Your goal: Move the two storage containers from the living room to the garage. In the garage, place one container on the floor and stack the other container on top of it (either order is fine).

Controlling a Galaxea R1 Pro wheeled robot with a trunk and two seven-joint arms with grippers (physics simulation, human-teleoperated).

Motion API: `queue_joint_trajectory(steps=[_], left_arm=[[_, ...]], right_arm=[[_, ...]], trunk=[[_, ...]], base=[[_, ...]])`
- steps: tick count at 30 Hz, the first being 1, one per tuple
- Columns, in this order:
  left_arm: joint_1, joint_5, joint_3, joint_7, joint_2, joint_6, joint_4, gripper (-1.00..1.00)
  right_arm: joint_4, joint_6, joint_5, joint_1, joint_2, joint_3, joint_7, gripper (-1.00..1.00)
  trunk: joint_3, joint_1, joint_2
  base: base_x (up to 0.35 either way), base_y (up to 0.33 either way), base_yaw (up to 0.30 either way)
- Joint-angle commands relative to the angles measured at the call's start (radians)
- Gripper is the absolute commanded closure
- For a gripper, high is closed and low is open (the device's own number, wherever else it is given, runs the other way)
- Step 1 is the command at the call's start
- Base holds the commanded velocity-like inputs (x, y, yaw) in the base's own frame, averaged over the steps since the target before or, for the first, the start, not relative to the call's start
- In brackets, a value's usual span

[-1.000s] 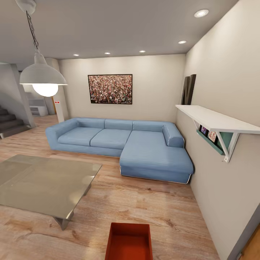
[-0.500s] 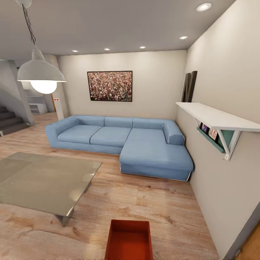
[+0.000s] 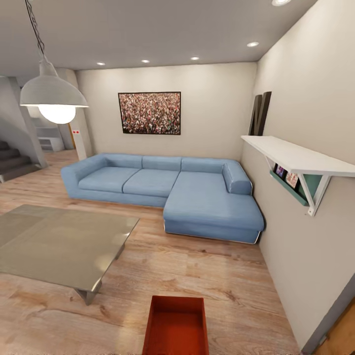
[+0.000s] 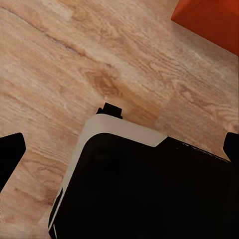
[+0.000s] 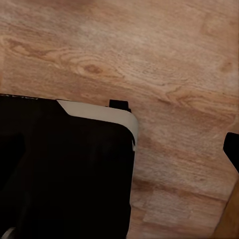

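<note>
Living room, wood-plank floor (image 3: 207,276). One storage container (image 3: 176,325), red-orange and open-topped, sits on the planks directly ahead of the robot, at the bottom centre of the head view, with its long axis running away from the robot toward the blue sofa (image 3: 167,195). Its near end is cut off by the frame. Second container not identified here.

Left wrist view: left gripper (image 4: 119,149) fingertips dark at both frame edges, spread wide apart, nothing between them; robot base (image 4: 144,189) below, and a red-orange corner of the container (image 4: 211,20) lies beyond it on the floor. Right wrist view: one dark fingertip at the edge, the other not clear, so I cannot tell the right gripper's state.

Judgement: container is roughly centred between the arms; the left sees it, so may be slightly nearer.

Room for moving: glass table (image 3: 59,246) well apart on the left, wall with white shelf (image 3: 296,160) on the right, bare planks on both sides of the container.
</note>
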Motion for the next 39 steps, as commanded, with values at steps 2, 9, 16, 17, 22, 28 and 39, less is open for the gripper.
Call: queue_joint_trajectory(steps=[2, 9, 16, 17, 22, 28, 39], left_arm=[[-0.001, 0.007, -0.009, 0.003, 0.000, -0.002, 0.000, -1.00], [-0.001, 0.007, -0.010, 0.003, 0.000, -0.002, 0.000, -1.00], [-0.001, 0.007, -0.009, 0.003, 0.000, -0.002, 0.000, -1.00], [-0.001, 0.007, -0.009, 0.003, 0.000, -0.002, 0.000, -1.00], [-0.001, 0.007, -0.010, 0.003, 0.000, -0.002, 0.000, -1.00], [-0.001, 0.007, -0.010, 0.003, 0.000, -0.002, 0.000, -1.00], [-0.001, 0.007, -0.010, 0.003, 0.000, -0.002, 0.000, -1.00]], right_arm=[[0.003, -0.006, -0.010, -0.001, 0.001, 0.009, -0.001, -1.00], [0.003, -0.006, -0.009, -0.001, 0.001, 0.011, -0.001, -1.00], [0.004, 0.001, 0.053, -0.001, 0.008, 0.011, 0.000, -1.00], [0.004, 0.001, 0.059, -0.001, 0.009, 0.011, 0.002, -1.00], [0.005, 0.002, 0.071, -0.001, 0.012, 0.011, 0.018, -1.00], [0.006, 0.002, 0.074, -0.001, 0.012, 0.011, 0.020, -1.00], [0.004, 0.000, 0.074, -0.001, 0.001, 0.009, 0.016, -1.00]], trunk=[[-0.005, 0.000, -0.001], [-0.016, 0.000, -0.001], [-0.027, 0.000, -0.001], [-0.029, 0.000, -0.001], [-0.037, 0.000, -0.001], [-0.047, 0.000, -0.001], [-0.065, 0.000, -0.001]], base=[[0.000, 0.000, 0.000], [0.000, 0.000, 0.050], [0.000, 0.000, 0.010], [0.000, 0.000, 0.001], [0.000, 0.000, 0.000], [0.000, 0.000, 0.000], [0.000, 0.000, 0.000]])
